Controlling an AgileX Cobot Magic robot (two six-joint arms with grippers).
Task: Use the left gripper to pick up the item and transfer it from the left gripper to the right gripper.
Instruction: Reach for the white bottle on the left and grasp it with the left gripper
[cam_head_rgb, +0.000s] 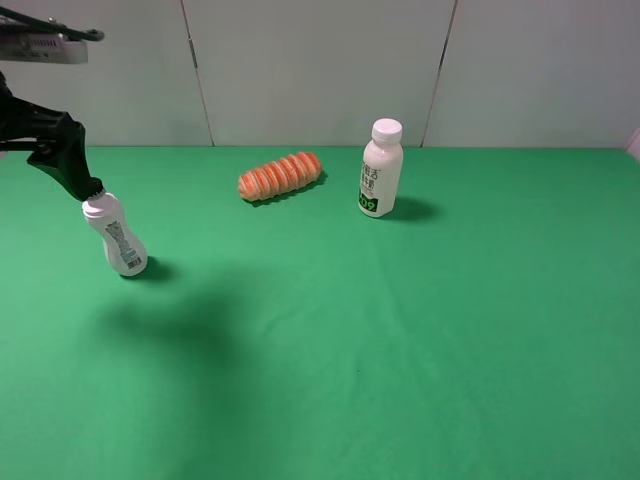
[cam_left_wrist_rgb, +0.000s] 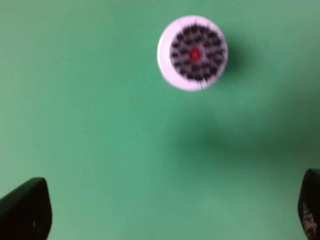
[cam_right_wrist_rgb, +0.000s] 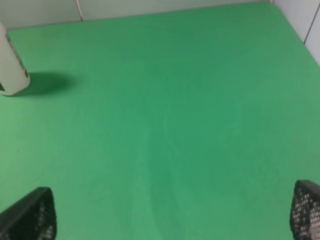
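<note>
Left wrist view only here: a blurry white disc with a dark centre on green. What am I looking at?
Observer: The small waisted white bottle, standing on the green table, seen from above.
Operator: Anything else on the table?
Observer: An orange ridged roll and a taller white-capped bottle, nearer the back wall.
Operator: Is the right gripper holding anything?
Observer: No, the right gripper is open, nothing between its fingers.
</note>
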